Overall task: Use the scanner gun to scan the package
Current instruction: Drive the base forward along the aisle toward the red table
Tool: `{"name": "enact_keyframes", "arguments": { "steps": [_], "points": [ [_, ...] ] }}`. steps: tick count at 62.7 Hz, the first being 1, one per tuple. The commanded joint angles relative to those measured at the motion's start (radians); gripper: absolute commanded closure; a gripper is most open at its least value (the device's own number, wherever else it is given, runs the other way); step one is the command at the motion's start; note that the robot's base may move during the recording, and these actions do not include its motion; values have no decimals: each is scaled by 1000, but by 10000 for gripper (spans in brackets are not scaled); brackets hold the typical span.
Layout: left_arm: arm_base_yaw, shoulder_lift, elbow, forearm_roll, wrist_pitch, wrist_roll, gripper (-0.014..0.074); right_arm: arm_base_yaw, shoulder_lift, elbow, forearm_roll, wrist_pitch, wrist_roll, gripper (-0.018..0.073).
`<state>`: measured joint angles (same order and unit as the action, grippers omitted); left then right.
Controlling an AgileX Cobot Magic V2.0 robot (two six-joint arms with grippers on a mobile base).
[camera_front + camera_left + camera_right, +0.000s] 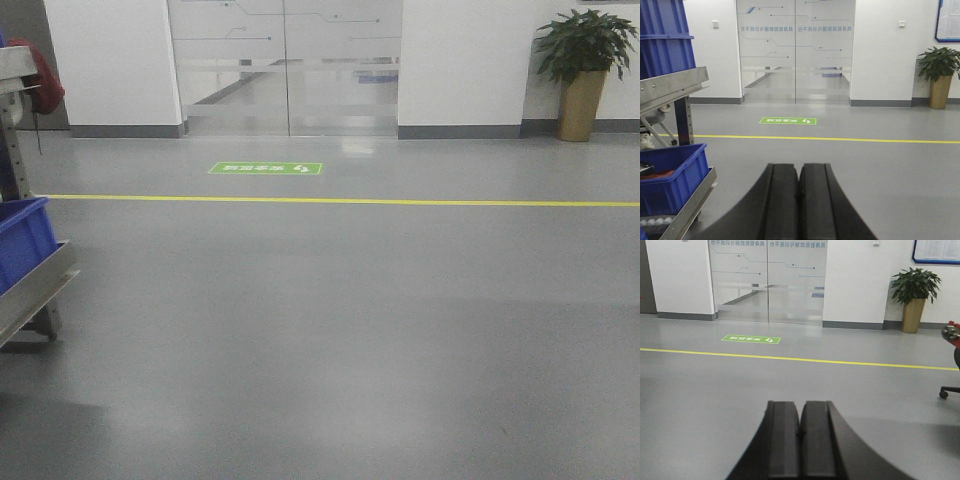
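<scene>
The package and the scanner gun are out of view in all three views. My left gripper points out over the grey floor, its two black fingers pressed together with nothing between them. My right gripper is likewise shut and empty, aimed across the floor toward the glass doors. Neither gripper appears in the front view.
A metal rack with blue bins stands at the left. A yellow floor line and green floor sign lie ahead, before glass doors. A potted plant stands far right. A chair base is at right.
</scene>
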<state>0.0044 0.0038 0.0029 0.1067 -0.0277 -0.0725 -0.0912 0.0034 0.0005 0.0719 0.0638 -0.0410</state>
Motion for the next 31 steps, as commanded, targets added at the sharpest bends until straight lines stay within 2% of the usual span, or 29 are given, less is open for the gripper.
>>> {"name": "enact_keyframes", "arguments": {
  "steps": [1,31],
  "points": [
    [1,-4,-3,-4,-14,2,707,2,-3,-1,0,-20,-4,721],
    [1,-4,-3,-4,-14,2,707,2,-3,-1,0,-20,-4,721]
  ]
}}
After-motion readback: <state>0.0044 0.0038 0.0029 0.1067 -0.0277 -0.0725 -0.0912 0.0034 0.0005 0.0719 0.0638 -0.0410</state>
